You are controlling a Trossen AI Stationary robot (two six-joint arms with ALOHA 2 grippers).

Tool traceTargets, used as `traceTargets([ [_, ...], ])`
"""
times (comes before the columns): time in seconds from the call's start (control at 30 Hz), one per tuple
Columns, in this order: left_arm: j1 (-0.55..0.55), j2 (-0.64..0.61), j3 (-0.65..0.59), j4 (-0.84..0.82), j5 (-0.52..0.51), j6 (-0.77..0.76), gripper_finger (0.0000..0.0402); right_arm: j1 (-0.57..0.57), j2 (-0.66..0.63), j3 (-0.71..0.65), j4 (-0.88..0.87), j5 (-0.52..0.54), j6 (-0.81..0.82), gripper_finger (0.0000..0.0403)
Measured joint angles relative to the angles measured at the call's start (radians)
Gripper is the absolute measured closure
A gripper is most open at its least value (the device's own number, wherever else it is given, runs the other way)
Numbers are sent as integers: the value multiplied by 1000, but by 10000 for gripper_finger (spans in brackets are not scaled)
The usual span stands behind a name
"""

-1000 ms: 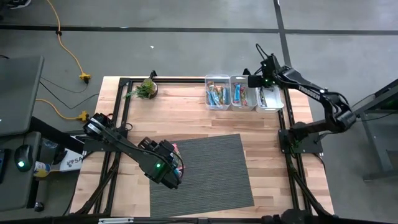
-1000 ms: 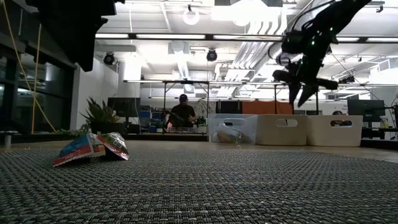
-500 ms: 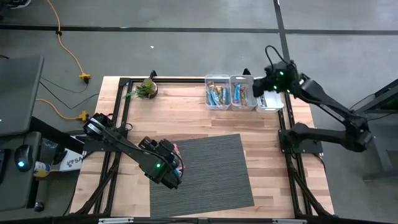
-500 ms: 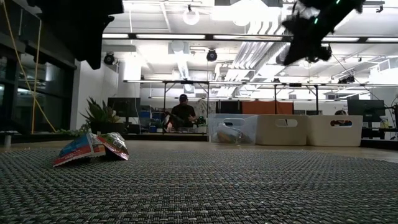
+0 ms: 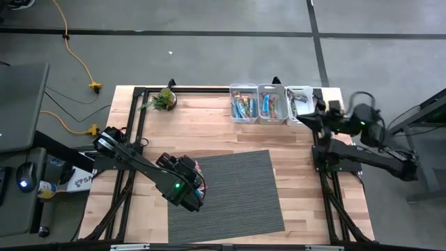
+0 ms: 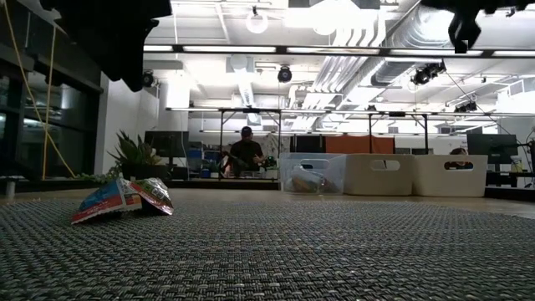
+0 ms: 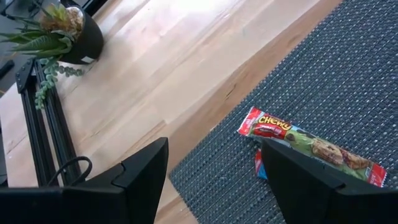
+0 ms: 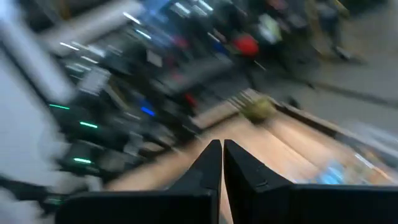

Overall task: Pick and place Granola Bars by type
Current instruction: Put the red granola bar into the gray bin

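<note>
Two granola bars lie overlapping on the dark woven mat (image 5: pixel 237 188) near its left edge: a red and green one (image 7: pixel 311 146) on top of a blue and red one (image 7: pixel 258 163). The low view shows the pair (image 6: pixel 121 199) propped against each other on the mat. My left gripper (image 7: pixel 214 149) hangs open above the mat edge just beside them (image 5: pixel 189 189), touching nothing. My right gripper (image 8: pixel 222 162) is shut and empty, high near the table's right edge (image 5: pixel 317 117). More bars fill the clear bins (image 5: pixel 243 104) at the far edge.
Three clear bins stand in a row at the far edge (image 5: pixel 272 104) (image 5: pixel 300 101). A small potted plant (image 5: pixel 165 99) sits at the far left corner. Bare wood lies between the mat and the bins. A person (image 6: pixel 245 155) is in the room behind the table.
My right gripper has risen from above the right-hand bin and swung back toward the table's right edge, its arm folding in. The left arm and the two bars on the mat have kept still.
</note>
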Motion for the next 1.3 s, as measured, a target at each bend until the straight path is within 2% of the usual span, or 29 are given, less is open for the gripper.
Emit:
traceTargets([
  [0.1, 0, 0, 0, 9, -3, 0, 149, 51, -91, -59, 124, -46, 17, 403],
  [0.27, 0, 0, 0, 29, -13, 0, 149, 119, -174, -206, 291, -49, 97, 402],
  [0.43, 0, 0, 0, 43, -13, 0, 149, 205, -159, -374, 608, -26, 152, 402],
  [0.6, 0, 0, 0, 46, -13, 0, 149, 315, -119, -462, 759, 64, 99, 402],
  [0.83, 0, 0, 0, 46, -13, 0, 149, 411, -112, -484, 701, 104, -57, 402],
  [0.93, 0, 0, 0, 46, -13, 0, 149, 420, -112, -484, 626, 101, -116, 402],
  [1.3, 0, 0, 0, 49, -16, 0, 149, 421, -112, -485, 455, 108, -175, 403],
])
